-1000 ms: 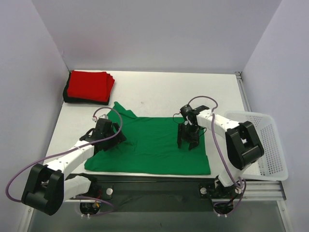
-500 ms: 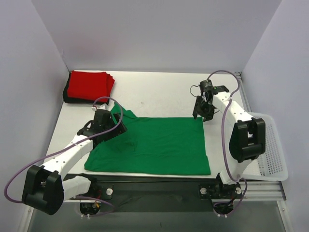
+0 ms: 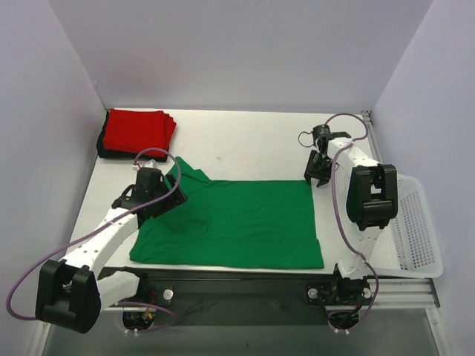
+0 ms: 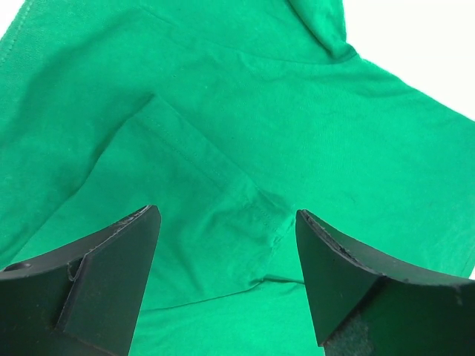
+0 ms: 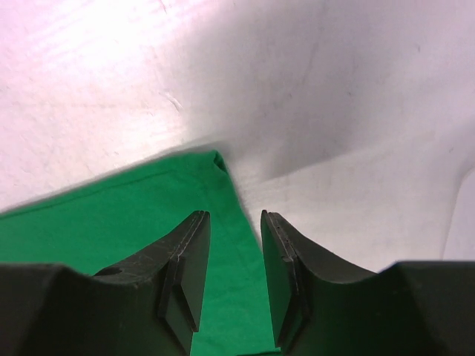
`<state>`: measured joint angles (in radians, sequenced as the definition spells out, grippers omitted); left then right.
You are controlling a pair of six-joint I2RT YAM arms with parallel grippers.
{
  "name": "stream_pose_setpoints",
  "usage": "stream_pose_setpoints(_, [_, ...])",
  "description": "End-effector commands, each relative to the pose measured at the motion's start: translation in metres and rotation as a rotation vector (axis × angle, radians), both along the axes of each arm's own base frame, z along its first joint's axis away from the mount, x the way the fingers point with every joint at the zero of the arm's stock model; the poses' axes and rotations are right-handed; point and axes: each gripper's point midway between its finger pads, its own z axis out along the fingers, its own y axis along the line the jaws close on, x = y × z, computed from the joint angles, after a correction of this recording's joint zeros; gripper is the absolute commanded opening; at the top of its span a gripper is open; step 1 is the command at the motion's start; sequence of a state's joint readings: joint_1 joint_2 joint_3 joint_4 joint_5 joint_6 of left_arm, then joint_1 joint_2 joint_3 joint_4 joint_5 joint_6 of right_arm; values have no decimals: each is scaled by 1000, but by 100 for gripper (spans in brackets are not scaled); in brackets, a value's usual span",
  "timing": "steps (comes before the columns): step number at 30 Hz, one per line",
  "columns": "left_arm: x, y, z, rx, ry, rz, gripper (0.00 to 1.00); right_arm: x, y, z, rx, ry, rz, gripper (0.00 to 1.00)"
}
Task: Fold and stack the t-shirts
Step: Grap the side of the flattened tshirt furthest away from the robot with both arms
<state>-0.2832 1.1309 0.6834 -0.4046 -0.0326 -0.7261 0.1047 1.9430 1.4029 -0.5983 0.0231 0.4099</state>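
Bright green fabric t-shirt (image 3: 245, 222) is laid out | left gripper (image 4: 226, 222) is spread wide above it | right gripper (image 5: 235, 222) is narrowly parted, empty

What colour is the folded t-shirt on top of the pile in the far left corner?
The top t-shirt is red; best seen in the top external view.

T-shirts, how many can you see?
3: a green t-shirt spread flat in the middle, a folded red t-shirt at the far left corner, a black t-shirt under it. More may be hidden there.
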Motion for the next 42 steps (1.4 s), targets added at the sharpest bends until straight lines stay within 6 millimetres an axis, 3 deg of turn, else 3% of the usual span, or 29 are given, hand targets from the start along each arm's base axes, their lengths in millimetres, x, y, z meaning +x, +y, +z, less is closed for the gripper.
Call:
stream_pose_setpoints(1, [7, 1, 20, -18, -48, -10, 84, 18, -5, 4, -7, -34, 4, 34])
stream_pose_setpoints(11, [6, 4, 16, -11, -30, -7, 84, 29, -1, -12, 49, -25, -2, 33])
stream_pose_setpoints(16, [9, 5, 16, 4, -28, -18, 84, 33, 1, -20, 66, -18, 2, 25])
stream_pose_setpoints(20, [22, 10, 17, 29, -34, -27, 81, 31, 1, -23, 69, -7, 10, 18])
stream_pose_setpoints(23, [45, 16, 23, 53, -54, -27, 77, 25, -2, -26, 62, 8, 18, 9])
stream_pose_setpoints(27, [91, 17, 42, 82, -118, -35, 71, 17, -4, -27, 58, 22, 17, 0])
stream_pose_setpoints(28, [110, 16, 47, 95, -134, -44, 70, 15, -4, -27, 59, 25, 16, 0])
stream_pose_setpoints(33, [163, 11, 42, 101, -145, -58, 63, 8, -3, -25, 69, 28, 18, 0])
stream_pose_setpoints(34, [171, 11, 27, 108, -114, -60, 62, 5, -3, -26, 70, 34, 18, 0])
stream_pose_setpoints(35, [183, 10, 34, 107, -133, -58, 61, 5, -3, -26, 70, 34, 18, 0])
stream_pose_setpoints(37, [194, 9, 18, 118, -103, -67, 59, 2, -1, -25, 79, 38, 19, 0])
stream_pose_setpoints(38, [204, 9, 23, 120, -120, -67, 59, 1, -1, -25, 80, 40, 21, 0])
stream_pose_setpoints(40, [212, 9, 10, 133, -102, -77, 59, -1, -1, -26, 82, 46, 20, 0])
stream_pose_setpoints(42, [223, 13, 10, 149, -111, -70, 58, -2, -1, -27, 84, 51, 20, 0])
